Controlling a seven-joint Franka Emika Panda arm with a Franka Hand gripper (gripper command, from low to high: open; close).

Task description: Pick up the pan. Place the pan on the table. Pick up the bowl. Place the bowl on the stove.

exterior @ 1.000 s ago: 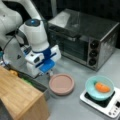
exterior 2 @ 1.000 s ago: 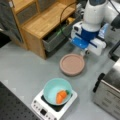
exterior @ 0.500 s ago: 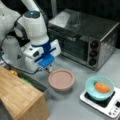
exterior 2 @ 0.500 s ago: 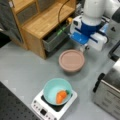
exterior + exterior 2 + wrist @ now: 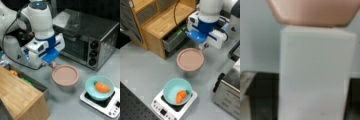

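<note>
The pinkish-brown pan (image 5: 65, 75) (image 5: 190, 59) hangs just above the grey table (image 5: 67, 106) (image 5: 142, 67) and casts a shadow under itself. My gripper (image 5: 51, 65) (image 5: 203, 47) is shut on its short handle (image 5: 315, 75), and its white finger fills the wrist view with the pan's rim (image 5: 312, 12) at the top. In both front views the teal bowl (image 5: 91, 86) (image 5: 171, 90) sits on the white stove (image 5: 111, 108) (image 5: 166, 111) with an orange object (image 5: 102, 87) (image 5: 181, 96) inside it. The bowl is well apart from the gripper.
A large silver toaster oven (image 5: 87, 37) (image 5: 230, 92) stands behind the pan. The light wooden block (image 5: 17, 97) (image 5: 162, 22) sits beside the arm, and a grey bin (image 5: 173, 40) with green items is at its foot.
The gripper and the pan in it have risen a little off the table and shifted slightly. The bowl and stove have not moved.
</note>
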